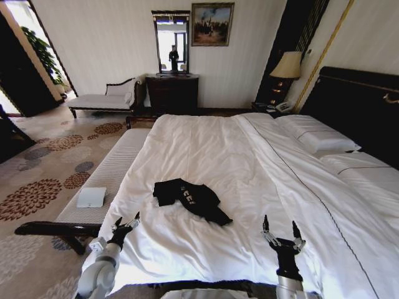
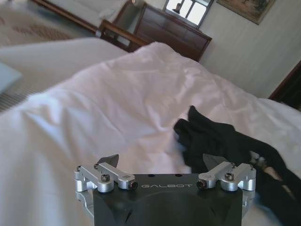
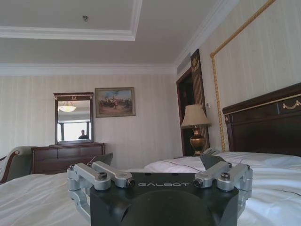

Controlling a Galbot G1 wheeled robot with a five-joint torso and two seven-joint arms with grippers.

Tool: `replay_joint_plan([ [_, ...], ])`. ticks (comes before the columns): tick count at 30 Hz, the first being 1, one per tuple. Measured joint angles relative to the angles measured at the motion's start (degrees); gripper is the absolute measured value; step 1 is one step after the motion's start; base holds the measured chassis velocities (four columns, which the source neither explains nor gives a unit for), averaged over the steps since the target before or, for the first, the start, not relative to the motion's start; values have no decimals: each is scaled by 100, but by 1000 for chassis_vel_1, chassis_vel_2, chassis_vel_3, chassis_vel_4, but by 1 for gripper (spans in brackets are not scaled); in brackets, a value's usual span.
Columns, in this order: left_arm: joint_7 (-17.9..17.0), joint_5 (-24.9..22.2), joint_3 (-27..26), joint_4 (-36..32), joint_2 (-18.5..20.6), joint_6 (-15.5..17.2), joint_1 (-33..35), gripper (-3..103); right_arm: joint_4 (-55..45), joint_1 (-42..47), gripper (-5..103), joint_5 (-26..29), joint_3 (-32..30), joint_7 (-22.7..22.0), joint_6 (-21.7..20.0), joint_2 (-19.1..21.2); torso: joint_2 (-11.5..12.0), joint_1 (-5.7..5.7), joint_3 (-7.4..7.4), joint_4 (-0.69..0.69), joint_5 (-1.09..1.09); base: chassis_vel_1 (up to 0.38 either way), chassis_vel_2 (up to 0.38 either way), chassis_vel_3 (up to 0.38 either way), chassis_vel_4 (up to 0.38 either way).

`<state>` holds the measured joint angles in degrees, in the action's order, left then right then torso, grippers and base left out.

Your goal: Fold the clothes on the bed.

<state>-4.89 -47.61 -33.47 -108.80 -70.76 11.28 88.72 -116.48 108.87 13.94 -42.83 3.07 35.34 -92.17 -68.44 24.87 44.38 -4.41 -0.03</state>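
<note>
The clothes (image 1: 190, 199) are one crumpled black T-shirt with white lettering, lying on the white duvet near the foot of the bed (image 1: 249, 156). The left wrist view shows the clothes (image 2: 221, 141) just beyond the left gripper's fingers (image 2: 109, 162). My left gripper (image 1: 124, 224) hovers open at the bed's near left corner, left of the shirt and apart from it. My right gripper (image 1: 282, 232) stands open and upright over the near edge, to the right of the shirt, holding nothing.
A pale upholstered bench (image 1: 115, 168) runs along the bed's left side with a white pad (image 1: 91, 197) on it. Pillows (image 1: 318, 134) and the dark headboard (image 1: 361, 106) are at right. A dresser with mirror (image 1: 172, 90), a chaise (image 1: 103, 99) and a lamp (image 1: 285, 68) stand behind.
</note>
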Motion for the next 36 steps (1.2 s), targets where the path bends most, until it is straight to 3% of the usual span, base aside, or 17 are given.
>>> replay_joint_plan([
  [2, -163, -294, 235, 102, -53, 343, -404, 100, 39, -25, 100, 32, -63, -20, 0, 1, 0, 0, 0, -1, -1, 0, 0, 0, 0],
  [8, -523, -657, 355, 126, -244, 767, -982, 100, 99, -106, 100, 123, -102, -67, -28, 2, 1, 0, 0, 4, 1, 0, 0, 0, 0],
  [10, -813, -762, 394, 146, -401, 1016, -1483, 100, 177, -132, 100, 160, -112, -87, -35, 64, 0, 0, 0, -2, -1, 0, 0, 0, 0],
  [14, -1178, -671, 357, 210, -506, 1336, -1912, 100, 272, -194, 100, 177, -87, -101, -42, 219, 1, 0, 0, 5, 0, 0, 0, 0, 0],
  [17, -1465, -177, 504, 557, -460, 1771, -2541, 100, 396, -181, 100, 184, -141, -124, 33, 263, 1, 1, 1, -1, -2, 0, 0, 0, 0],
  [22, -1705, -124, 689, 1060, -389, 2163, -3137, 100, 488, -187, 100, 164, -167, -131, 95, 257, 1, 1, 0, 1, -1, 0, 0, 0, 0],
  [25, -2069, -298, 873, 1702, -456, 2572, -3781, 100, 582, -242, 100, 93, -146, -132, 101, 202, 1, 1, 0, 0, 0, 0, 0, 0, 0],
  [31, -2486, -509, 1035, 2488, -691, 2826, -4473, 100, 737, -340, 100, 25, -117, -142, 95, 139, 1, 1, 0, 1, -1, 0, 0, 0, 0],
  [36, -2787, -742, 1074, 2766, -792, 3007, -4713, 100, 806, -382, 100, 8, -118, -152, 90, 121, 1, 1, 0, 1, -1, 0, 0, 0, 0],
])
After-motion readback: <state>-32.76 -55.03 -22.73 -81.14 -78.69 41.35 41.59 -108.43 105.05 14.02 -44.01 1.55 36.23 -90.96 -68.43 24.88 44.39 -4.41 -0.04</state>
